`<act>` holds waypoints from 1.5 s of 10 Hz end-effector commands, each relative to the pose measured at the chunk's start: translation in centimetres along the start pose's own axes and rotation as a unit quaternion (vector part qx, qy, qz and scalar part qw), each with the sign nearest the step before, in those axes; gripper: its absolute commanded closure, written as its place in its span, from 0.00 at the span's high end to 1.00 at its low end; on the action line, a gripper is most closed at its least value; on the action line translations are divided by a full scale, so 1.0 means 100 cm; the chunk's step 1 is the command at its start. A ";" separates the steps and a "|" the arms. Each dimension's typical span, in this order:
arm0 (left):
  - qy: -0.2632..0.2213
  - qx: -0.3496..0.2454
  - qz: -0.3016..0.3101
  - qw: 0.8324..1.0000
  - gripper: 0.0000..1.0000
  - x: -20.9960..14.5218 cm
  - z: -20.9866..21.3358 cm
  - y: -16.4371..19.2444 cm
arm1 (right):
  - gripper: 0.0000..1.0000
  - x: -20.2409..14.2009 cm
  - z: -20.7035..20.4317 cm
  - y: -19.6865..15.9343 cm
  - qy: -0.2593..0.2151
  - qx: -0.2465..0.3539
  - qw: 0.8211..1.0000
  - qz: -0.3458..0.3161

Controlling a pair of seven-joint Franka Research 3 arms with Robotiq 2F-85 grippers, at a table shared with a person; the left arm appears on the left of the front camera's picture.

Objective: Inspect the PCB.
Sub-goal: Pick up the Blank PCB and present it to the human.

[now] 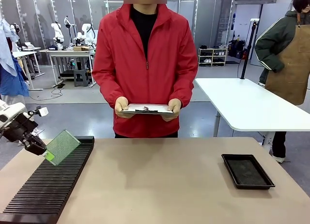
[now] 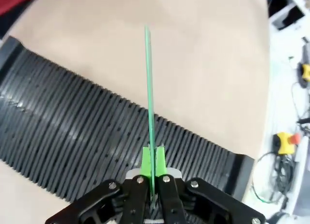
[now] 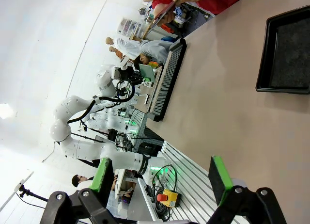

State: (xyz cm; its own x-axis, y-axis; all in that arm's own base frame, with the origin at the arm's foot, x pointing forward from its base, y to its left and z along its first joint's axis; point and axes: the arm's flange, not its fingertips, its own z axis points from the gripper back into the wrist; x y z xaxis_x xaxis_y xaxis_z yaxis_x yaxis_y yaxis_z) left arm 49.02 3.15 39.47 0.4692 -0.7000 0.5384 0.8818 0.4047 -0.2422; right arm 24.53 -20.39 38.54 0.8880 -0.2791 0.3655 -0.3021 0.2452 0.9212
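Note:
The PCB (image 1: 62,146) is a thin green board with a dotted face, held tilted above the far end of the black slotted rack (image 1: 46,185) at the table's left. My left gripper (image 1: 47,154) is shut on its lower left corner. In the left wrist view the PCB (image 2: 149,93) shows edge-on between the green pads (image 2: 146,164), with the rack (image 2: 72,132) below it. My right gripper (image 3: 160,179) stands open with nothing between its fingers, out of the front camera's view.
A person in a red jacket stands at the far side holding a white clipboard (image 1: 147,108) in both hands. A shallow black tray (image 1: 247,170) lies at the table's right. Another person stands by a white table (image 1: 247,105) behind.

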 end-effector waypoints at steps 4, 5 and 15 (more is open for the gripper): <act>-0.001 -0.015 -0.001 1.000 0.00 0.001 -0.001 -0.003 | 1.00 0.000 0.001 0.001 -0.002 0.001 1.000 0.000; 0.001 -0.005 -0.001 1.000 0.03 0.001 -0.002 -0.002 | 1.00 0.000 0.001 0.001 -0.002 0.001 1.000 0.000; -0.222 -0.347 0.327 0.850 0.03 0.037 -0.065 0.051 | 1.00 0.000 0.001 0.001 -0.002 0.001 1.000 0.000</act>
State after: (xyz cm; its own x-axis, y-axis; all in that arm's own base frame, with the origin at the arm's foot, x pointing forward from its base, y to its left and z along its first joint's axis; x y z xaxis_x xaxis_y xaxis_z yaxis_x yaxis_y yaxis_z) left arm 54.59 -0.63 34.50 0.9263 -0.1399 0.3498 0.3612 0.0657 -0.9302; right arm 24.53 -20.39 38.54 0.8880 -0.2791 0.3655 -0.3021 0.2452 0.9212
